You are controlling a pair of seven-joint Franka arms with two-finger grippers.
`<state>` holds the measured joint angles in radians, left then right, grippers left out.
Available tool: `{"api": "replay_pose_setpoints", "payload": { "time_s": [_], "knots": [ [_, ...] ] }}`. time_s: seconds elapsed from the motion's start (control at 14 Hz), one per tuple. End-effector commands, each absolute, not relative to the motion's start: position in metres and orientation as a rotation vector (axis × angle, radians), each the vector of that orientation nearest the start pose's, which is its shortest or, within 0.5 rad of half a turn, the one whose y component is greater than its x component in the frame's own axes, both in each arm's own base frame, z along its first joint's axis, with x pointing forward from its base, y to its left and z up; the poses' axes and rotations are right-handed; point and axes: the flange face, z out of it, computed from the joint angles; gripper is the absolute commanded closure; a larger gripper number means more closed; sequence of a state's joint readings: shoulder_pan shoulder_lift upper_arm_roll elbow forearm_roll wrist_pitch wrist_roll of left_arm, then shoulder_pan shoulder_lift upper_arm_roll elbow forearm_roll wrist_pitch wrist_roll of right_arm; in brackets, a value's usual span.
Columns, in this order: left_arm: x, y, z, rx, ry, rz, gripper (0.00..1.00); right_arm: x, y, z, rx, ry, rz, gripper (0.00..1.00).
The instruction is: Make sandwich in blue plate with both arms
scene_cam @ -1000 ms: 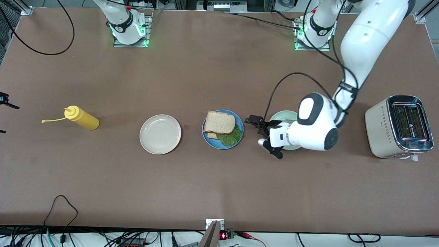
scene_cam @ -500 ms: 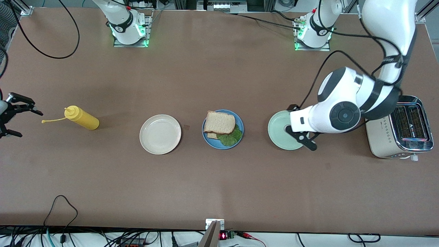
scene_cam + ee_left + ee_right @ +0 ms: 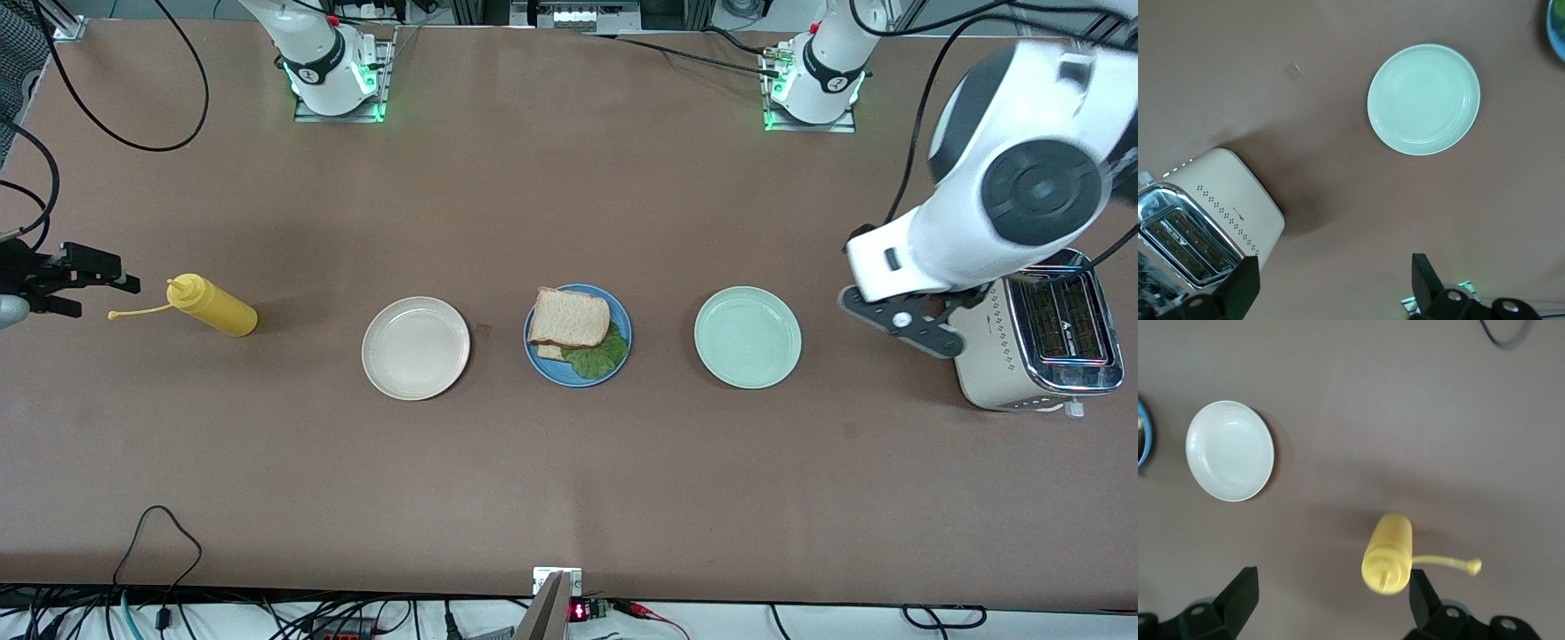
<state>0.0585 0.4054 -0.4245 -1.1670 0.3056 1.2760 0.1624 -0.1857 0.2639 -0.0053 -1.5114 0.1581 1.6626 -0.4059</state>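
The left hand [image 3: 898, 320] hangs wide open and empty beside the toaster [image 3: 1036, 329] at the left arm's end of the counter [image 3: 569, 480]; the right hand [image 3: 84, 280], also open and empty, sits at the opposite edge by the mustard bottle [image 3: 213, 307]. The sandwich [image 3: 573, 331] lies assembled in the blue plate [image 3: 622, 333] mid-counter, so the task looks done. A second ago the left hand hovered over the mint plate [image 3: 747, 338]; it has since drawn back, and the right hand has come into view.
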Motion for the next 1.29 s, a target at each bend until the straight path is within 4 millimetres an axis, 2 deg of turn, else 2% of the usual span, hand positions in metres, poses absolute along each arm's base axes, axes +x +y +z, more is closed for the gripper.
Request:
{"api": "replay_pose_setpoints", "payload": {
  "time_s": [0.0, 0.14, 0.21, 0.43, 0.57, 0.64, 0.86, 1.21],
  "knots": [
    [0.599, -0.110, 0.595, -2.997, 0.487, 0.278, 0.00, 0.604, -0.080, 0.530, -3.054, -0.043, 0.177, 0.00],
    [0.582, -0.073, 0.600, -3.118, 0.312, 0.123, 0.00, 0.594, -0.087, 0.555, -3.114, -0.020, 0.151, 0.00],
    [0.573, -0.057, 0.601, -3.137, 0.263, 0.044, 0.00, 0.587, -0.099, 0.567, -3.121, 0.003, 0.121, 0.00],
    [0.555, -0.050, 0.604, -3.123, 0.255, 0.019, 0.00, 0.580, -0.125, 0.586, -3.104, 0.094, 0.062, 0.00],
    [0.551, -0.043, 0.598, -3.123, 0.250, 0.136, 0.00, 0.572, -0.118, 0.588, -3.080, 0.160, 0.134, 0.00],
    [0.554, -0.042, 0.599, -3.123, 0.243, 0.127, 0.00, 0.567, -0.112, 0.592, -3.089, 0.165, 0.141, 0.00],
    [0.557, -0.042, 0.600, -3.121, 0.238, 0.120, 0.00, 0.562, -0.078, 0.595, -3.181, 0.050, 0.091, 0.00],
    [0.558, -0.047, 0.601, -3.121, 0.250, 0.118, 0.00, 0.540, -0.077, 0.581, -3.177, 0.065, 0.042, 0.00]
  ]
}}
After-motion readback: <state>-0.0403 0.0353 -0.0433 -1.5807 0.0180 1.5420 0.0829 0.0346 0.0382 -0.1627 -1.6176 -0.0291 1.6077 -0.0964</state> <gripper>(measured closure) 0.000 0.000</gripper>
